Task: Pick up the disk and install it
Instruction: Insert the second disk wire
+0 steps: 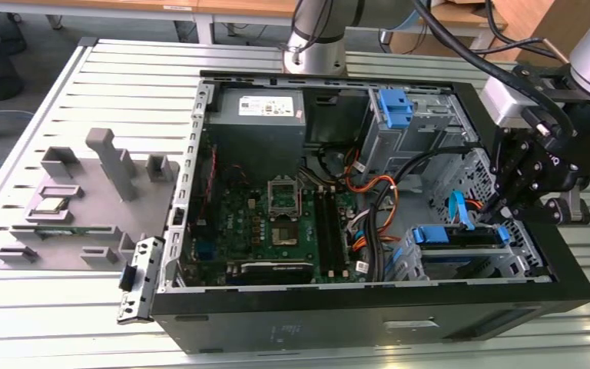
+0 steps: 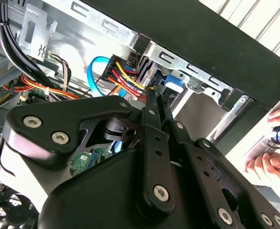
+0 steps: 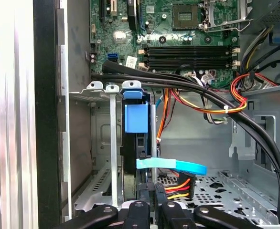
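Black fingers (image 2: 154,102) are drawn nearly together, their tips down at the disk (image 3: 133,125), which stands on edge in the drive bay; whether they pinch its blue carrier cannot be told. In the exterior view the gripper (image 1: 521,206) hangs at about 3 o'clock over the open computer case (image 1: 377,315), above the disk's blue bracket (image 1: 462,235). By the look of it the pickup is done and the disk sits largely in its bay, seating unconfirmed. Inside the case lie the motherboard (image 1: 274,223), the power supply (image 1: 259,115) at 12 o'clock, and bundled cables (image 3: 254,129). A person's hand (image 2: 274,162) rests outside. The case lies on a slatted metal surface (image 1: 120,77).
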Controlling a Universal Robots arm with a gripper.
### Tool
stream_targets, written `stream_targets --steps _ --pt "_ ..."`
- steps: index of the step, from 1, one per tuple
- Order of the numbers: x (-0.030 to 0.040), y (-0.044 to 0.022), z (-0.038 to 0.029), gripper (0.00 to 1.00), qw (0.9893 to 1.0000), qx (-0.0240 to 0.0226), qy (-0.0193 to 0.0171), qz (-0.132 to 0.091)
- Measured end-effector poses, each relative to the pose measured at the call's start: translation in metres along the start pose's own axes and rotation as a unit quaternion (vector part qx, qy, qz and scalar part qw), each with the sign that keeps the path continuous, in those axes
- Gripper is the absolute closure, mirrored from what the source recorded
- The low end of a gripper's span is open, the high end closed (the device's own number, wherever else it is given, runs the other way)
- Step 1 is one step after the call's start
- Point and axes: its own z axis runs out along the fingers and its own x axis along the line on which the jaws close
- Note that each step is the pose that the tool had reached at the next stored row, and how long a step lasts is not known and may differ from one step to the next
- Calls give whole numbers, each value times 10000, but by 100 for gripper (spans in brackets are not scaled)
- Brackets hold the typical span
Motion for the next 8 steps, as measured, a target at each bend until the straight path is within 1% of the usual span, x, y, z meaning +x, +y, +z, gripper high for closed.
stream_targets --steps 3,8 --pt "2 11 2 84 10000 23 -1 -11" --pt "5 27 2 84 10000 38 -1 -20"
